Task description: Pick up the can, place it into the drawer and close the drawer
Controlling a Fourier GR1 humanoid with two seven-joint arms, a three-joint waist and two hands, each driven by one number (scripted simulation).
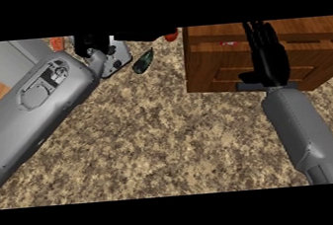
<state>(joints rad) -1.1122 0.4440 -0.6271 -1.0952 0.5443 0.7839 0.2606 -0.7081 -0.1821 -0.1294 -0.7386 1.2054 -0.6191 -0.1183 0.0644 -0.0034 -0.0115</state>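
The right robot hand (269,52), fingers straight, presses the brown wooden drawer (267,52) front to shut it; left robot hand (95,45) unclear.

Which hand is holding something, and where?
Neither visibly. The right hand lies with straight fingers over the drawer; the left hand is mostly hidden.

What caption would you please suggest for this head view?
Right hand with straight fingers against the wooden drawer unit; left hand raised at the counter's far edge.
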